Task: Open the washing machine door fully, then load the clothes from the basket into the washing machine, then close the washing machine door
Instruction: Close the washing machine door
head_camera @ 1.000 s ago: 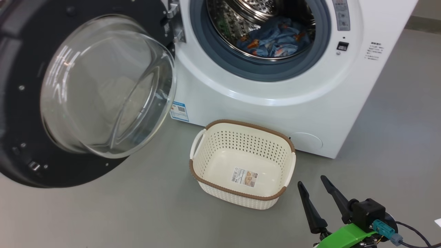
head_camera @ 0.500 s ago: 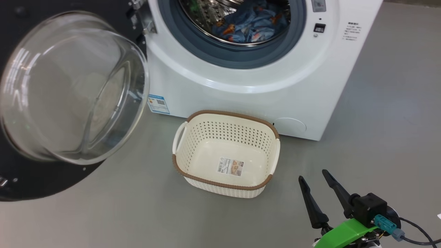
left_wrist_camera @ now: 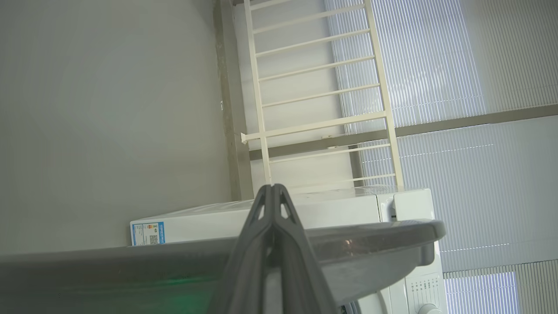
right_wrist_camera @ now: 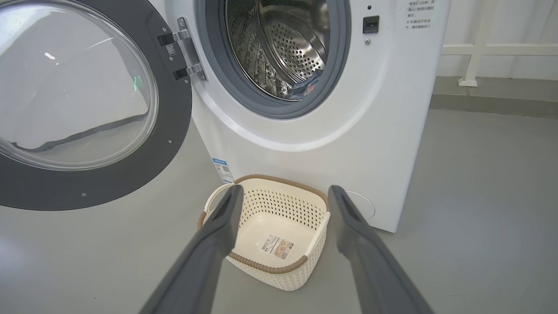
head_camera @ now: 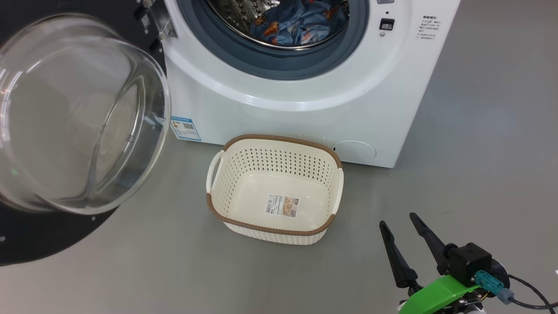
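The washing machine (head_camera: 305, 113) stands at the top of the head view with its steel drum exposed. The washing machine door (head_camera: 43, 235) hangs wide open at the left, its glass bowl facing me. The clothes (head_camera: 296, 24), blue with orange figures, lie inside the drum, also seen as the clothes (right_wrist_camera: 305, 87). The basket (head_camera: 279, 138) sits empty on the floor before the machine. My right gripper (head_camera: 397, 219) hovers open to the basket's right, its fingers framing the basket (right_wrist_camera: 270, 267). My left gripper (left_wrist_camera: 272, 187) is shut, empty, by the door's grey edge (left_wrist_camera: 383, 235).
Grey floor (head_camera: 479, 174) spreads around the machine and basket. A white railing (right_wrist_camera: 479, 48) stands behind the machine at the right, with ribbed window blinds (left_wrist_camera: 457, 65) beyond. A blue energy label (head_camera: 182, 127) is stuck low on the machine's front.
The head camera has moved, so machine, door and basket sit further left and higher in the picture. The right gripper stays open at the lower right. Nothing was picked up or let go.
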